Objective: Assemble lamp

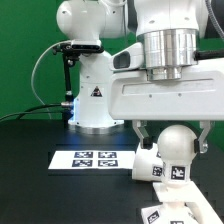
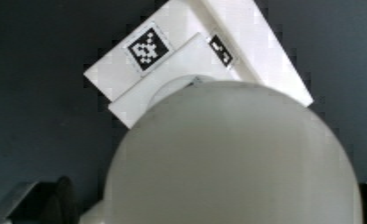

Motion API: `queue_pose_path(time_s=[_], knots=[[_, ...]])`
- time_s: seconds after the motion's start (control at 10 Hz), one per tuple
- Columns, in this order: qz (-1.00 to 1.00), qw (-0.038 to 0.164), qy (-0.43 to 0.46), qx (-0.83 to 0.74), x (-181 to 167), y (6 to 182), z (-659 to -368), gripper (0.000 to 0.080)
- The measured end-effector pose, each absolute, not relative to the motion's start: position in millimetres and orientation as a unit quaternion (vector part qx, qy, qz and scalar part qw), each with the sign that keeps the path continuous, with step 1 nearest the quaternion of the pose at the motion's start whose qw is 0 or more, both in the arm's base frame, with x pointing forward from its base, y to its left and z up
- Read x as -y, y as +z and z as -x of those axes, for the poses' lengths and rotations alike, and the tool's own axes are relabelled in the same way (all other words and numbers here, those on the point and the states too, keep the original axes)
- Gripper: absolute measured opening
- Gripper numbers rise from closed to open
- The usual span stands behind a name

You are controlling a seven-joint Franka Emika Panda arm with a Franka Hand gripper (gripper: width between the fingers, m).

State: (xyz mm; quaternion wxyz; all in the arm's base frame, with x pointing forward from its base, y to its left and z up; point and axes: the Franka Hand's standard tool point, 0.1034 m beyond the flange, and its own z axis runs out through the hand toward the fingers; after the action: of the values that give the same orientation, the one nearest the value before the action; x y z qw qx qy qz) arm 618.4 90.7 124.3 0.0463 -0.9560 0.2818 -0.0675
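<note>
The lamp's round-headed bulb [image 1: 176,143] stands upright on the white tagged base [image 1: 149,166], at the exterior view's right. My gripper [image 1: 172,140] hangs straight down over it. Its two fingers [image 1: 140,134] stand on either side of the bulb's head with a gap on the left side only, so it is open and holds nothing. In the wrist view the bulb's head [image 2: 224,150] fills most of the picture, with the base [image 2: 171,55] and its tags beyond it. A dark finger [image 2: 34,202] shows at each side edge, low down. Another white tagged part [image 1: 168,212] lies nearer the camera, cut off by the frame, so its shape is unclear.
The marker board [image 1: 88,158] lies flat on the black table, to the exterior view's left of the base. Behind it stands the big white robot body [image 1: 92,95], with a black cable and stand beside it. A green wall closes the back.
</note>
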Motion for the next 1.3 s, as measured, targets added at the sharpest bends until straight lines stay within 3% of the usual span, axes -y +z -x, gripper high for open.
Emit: queue_pose_path(time_s=[0.2, 0.4, 0.5, 0.6, 0.7, 1.1, 1.3], knots=[[0.989, 0.013, -0.080, -0.123, -101.2, 125.5, -619.0, 0.0699], [0.993, 0.007, -0.081, -0.079, -101.0, 126.0, -620.2, 0.0699], [0.992, 0.008, -0.081, -0.092, -100.8, 125.6, -620.1, 0.0699], [0.992, 0.009, -0.081, -0.095, -100.7, 125.7, -620.2, 0.0590], [0.991, 0.010, -0.081, -0.110, -100.6, 125.5, -620.2, 0.0574], [0.952, 0.024, -0.083, -0.292, -98.6, 125.2, -620.6, 0.0574], [0.881, 0.043, -0.047, -0.470, -98.7, 124.1, -618.2, 0.0574]])
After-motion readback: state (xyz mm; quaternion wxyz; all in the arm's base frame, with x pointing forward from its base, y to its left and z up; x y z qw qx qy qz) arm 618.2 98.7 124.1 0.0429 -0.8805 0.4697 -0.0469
